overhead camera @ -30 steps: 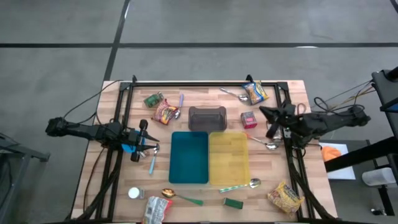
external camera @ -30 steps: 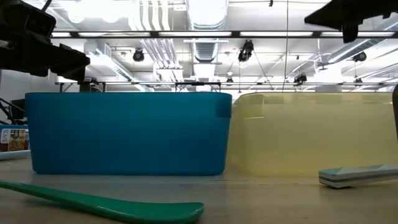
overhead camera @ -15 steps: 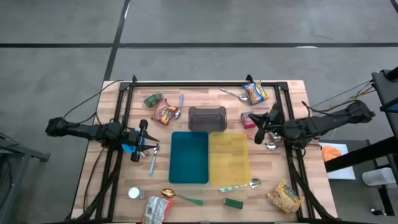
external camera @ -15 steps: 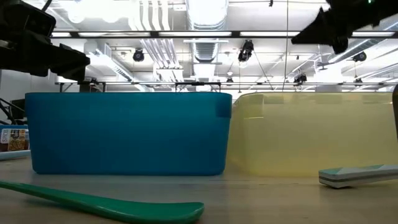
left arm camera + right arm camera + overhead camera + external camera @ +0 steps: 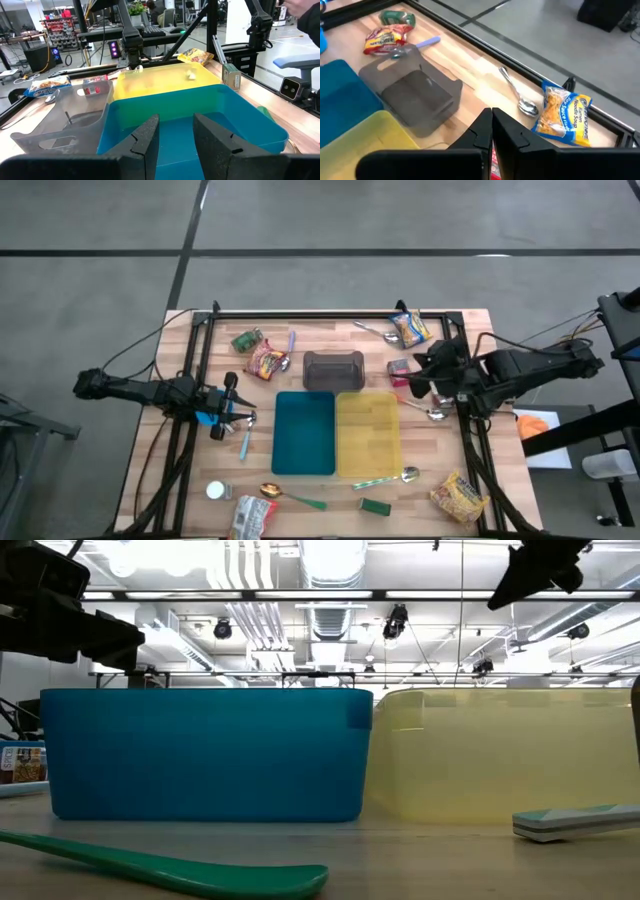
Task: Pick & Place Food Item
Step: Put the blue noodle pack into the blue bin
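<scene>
My right gripper [image 5: 416, 378] hangs shut and holding nothing above the table's right side, tipped downward over a small red packet [image 5: 399, 368]. Its closed fingers [image 5: 491, 131] point toward a blue-and-yellow ramen packet [image 5: 565, 116] lying flat by the far rail. My left gripper [image 5: 243, 417] waits open at the table's left, facing the teal bin [image 5: 200, 120]. A red snack bag [image 5: 267, 362] and a green can [image 5: 247, 340] lie flat at the far left. Two more packets [image 5: 458, 498] [image 5: 250, 518] lie near the front edge.
A grey bin [image 5: 333, 370], the teal bin [image 5: 305, 432] and a yellow bin [image 5: 368, 433] fill the table's middle. Spoons lie by the ramen packet [image 5: 517, 95], beside the yellow bin [image 5: 430, 412] and at the front [image 5: 290, 498]. Black rails [image 5: 330, 314] frame the table.
My right gripper has swung toward the table's left, over the small red packet, sunk a little and tipped from nearly level to slanting down. It has stayed shut.
</scene>
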